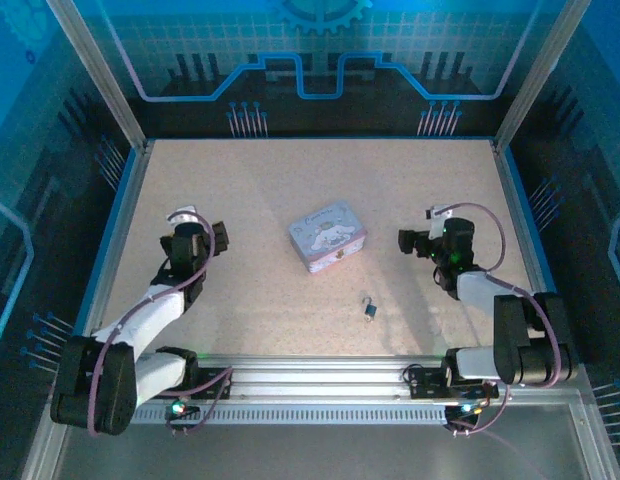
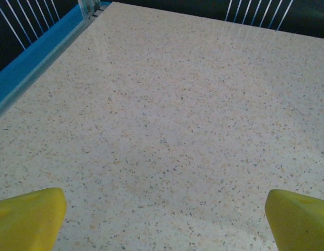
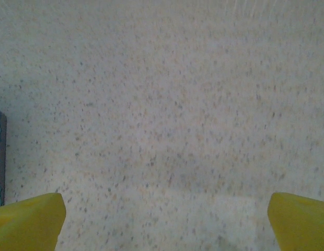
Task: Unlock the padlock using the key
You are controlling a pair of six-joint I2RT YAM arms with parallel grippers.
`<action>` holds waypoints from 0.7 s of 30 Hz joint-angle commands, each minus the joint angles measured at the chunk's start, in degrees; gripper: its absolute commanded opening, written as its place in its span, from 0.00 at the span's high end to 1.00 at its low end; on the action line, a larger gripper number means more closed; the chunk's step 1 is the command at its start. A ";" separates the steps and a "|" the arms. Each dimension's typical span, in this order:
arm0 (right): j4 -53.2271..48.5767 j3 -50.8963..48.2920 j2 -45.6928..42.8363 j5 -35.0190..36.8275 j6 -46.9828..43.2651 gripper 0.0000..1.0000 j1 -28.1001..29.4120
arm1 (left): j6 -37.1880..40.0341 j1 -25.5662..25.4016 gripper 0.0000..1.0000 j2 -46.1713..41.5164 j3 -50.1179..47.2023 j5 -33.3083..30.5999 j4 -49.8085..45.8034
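The tin box [image 1: 328,236] carried a pale cartoon print on its lid, with lettering too small to read. The padlock [image 1: 370,309] lay on the speckled beige table [image 1: 240,190], nearer than the box and slightly right, well apart from both arms. The left gripper [image 1: 220,240] and right gripper [image 1: 406,241] hung with yellow fingers [image 2: 29,217] spread wide, holding nothing. Blue circuit-patterned panels with a gear graphic walled the cell.

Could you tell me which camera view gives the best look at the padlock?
The top view: the padlock lies whole, though tiny, on the table, just on the near side of the tin box. Both wrist views face speckled tabletop past their yellow fingertips, adding nothing on it.
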 commanded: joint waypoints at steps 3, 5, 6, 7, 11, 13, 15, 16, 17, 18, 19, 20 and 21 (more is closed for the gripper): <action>14.46 -2.11 4.41 -3.12 -3.86 0.00 -0.60 | 2.74 0.68 0.01 4.06 -2.11 4.09 9.10; 19.70 -3.05 8.22 -3.96 -4.18 0.00 -0.53 | 3.72 0.75 0.01 5.93 -2.87 5.75 12.47; 18.96 -2.24 8.55 -4.24 -4.16 0.00 -0.66 | 4.08 0.81 0.01 6.77 -3.14 6.37 14.01; 15.00 -0.98 8.00 -3.77 -4.29 0.00 -0.53 | 4.54 0.90 0.01 7.72 -3.35 7.04 15.79; 15.15 -0.85 8.19 -2.56 -4.41 0.00 0.07 | 7.19 1.03 0.01 10.89 -2.74 10.54 20.60; 15.26 -0.78 8.27 -1.88 -4.61 0.00 0.42 | 8.78 1.10 0.01 13.19 -2.46 12.61 24.24; 15.39 -0.83 8.30 -1.22 -4.67 0.00 0.77 | 10.85 1.18 0.01 14.95 -0.83 14.28 23.68; 15.48 -0.91 8.32 -0.85 -4.90 0.00 0.98 | 12.04 1.19 0.01 15.75 -0.31 15.24 24.22; 15.59 -0.85 8.33 -0.56 -4.91 0.00 1.14 | 13.16 1.27 0.01 16.61 -0.69 16.44 25.95; 15.47 -0.91 8.32 -0.54 -5.01 0.00 1.14 | 13.66 1.35 0.01 17.77 -1.71 16.65 29.17; 15.63 -0.91 8.34 -0.53 -4.94 0.00 1.23 | 13.64 1.56 0.01 19.59 -3.25 16.42 33.90; 15.50 -0.94 8.31 -0.45 -4.99 0.00 1.22 | 13.08 2.00 0.01 21.16 -4.77 16.09 38.69; 15.57 -0.91 8.31 -0.43 -5.02 0.00 1.21 | 11.98 2.72 0.01 22.11 -5.91 16.27 41.00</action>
